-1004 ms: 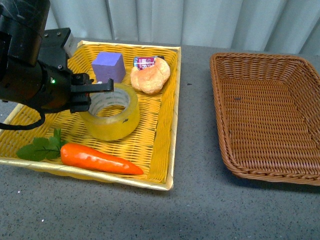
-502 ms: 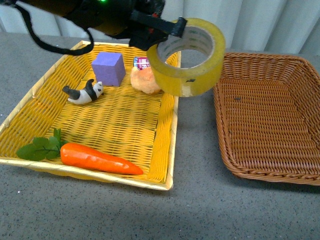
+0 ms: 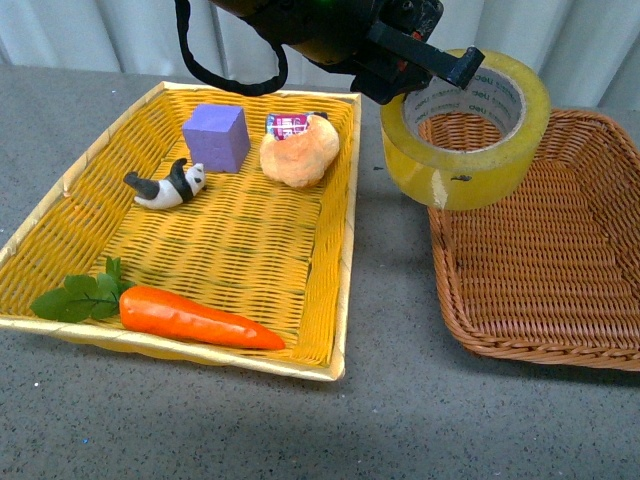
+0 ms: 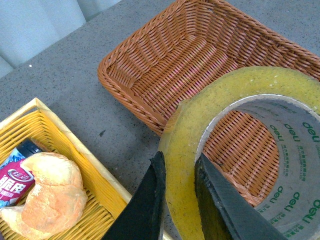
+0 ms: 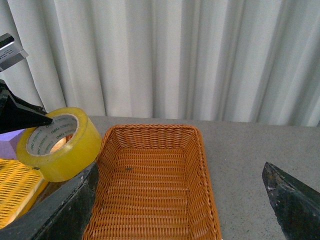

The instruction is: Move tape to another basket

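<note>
The yellow tape (image 3: 466, 140) hangs in the air over the left rim of the brown wicker basket (image 3: 560, 260), tilted on edge. My left gripper (image 3: 440, 70) is shut on the tape, one finger outside the roll's wall and one inside, as the left wrist view shows at the tape (image 4: 240, 150) and gripper (image 4: 179, 200). The right wrist view shows the tape (image 5: 62, 145) beside the basket (image 5: 150, 185), and my right gripper (image 5: 180, 210) stands open short of the basket with nothing between its fingers.
A bright yellow woven tray (image 3: 330, 300) on the left holds a purple block (image 3: 216, 135), a croissant (image 3: 298, 152), a small packet (image 3: 288, 124), a panda figure (image 3: 165, 187) and a carrot (image 3: 190, 318). White curtains hang behind the grey table (image 3: 380, 420).
My left gripper lifted the tape out of the yellow tray and carried it right, to above the brown basket's left rim. The panda figure, hidden before, now shows.
</note>
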Robot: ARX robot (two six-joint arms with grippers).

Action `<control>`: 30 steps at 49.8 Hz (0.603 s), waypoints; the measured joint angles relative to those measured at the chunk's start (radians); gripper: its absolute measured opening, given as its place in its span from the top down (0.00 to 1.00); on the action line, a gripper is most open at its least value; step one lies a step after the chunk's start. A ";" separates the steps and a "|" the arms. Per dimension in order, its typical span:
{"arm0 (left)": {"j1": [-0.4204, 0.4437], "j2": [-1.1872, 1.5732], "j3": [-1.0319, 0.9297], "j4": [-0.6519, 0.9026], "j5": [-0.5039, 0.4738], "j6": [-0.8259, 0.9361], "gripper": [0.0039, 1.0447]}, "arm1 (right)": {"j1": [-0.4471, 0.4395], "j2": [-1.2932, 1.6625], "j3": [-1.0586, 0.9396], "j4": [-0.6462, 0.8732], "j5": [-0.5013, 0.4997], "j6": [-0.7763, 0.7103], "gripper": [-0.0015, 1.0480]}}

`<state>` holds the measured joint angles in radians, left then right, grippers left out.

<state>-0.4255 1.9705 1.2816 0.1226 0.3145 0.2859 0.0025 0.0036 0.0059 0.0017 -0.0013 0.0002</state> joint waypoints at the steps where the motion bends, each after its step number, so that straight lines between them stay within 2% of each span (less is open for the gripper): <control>1: 0.000 0.000 0.000 0.000 0.000 0.001 0.87 | 0.000 0.000 0.000 0.000 0.000 0.000 0.09; 6: 0.000 0.000 0.000 0.000 0.000 0.002 0.87 | -0.013 0.082 0.061 -0.162 -0.086 -0.134 0.09; 9: 0.000 0.000 0.000 0.000 -0.001 0.002 0.87 | -0.008 0.153 0.080 -0.180 -0.117 -0.227 0.09; 11: 0.000 0.000 0.001 0.000 0.000 0.002 0.87 | -0.006 0.216 0.087 -0.144 -0.130 -0.286 0.09; 16: 0.000 0.000 0.001 0.000 -0.001 0.002 0.87 | 0.000 0.418 0.161 -0.027 -0.159 -0.311 0.09; 21: 0.000 0.000 0.002 0.000 0.000 0.002 0.87 | -0.002 0.654 0.251 0.078 -0.184 -0.300 0.09; 30: 0.000 0.000 0.002 0.000 0.000 0.002 0.87 | -0.024 0.967 0.423 0.142 -0.201 -0.217 0.09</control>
<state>-0.4255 1.9709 1.2831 0.1223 0.3141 0.2878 -0.0216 0.9710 0.4286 0.1436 -0.2028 -0.2172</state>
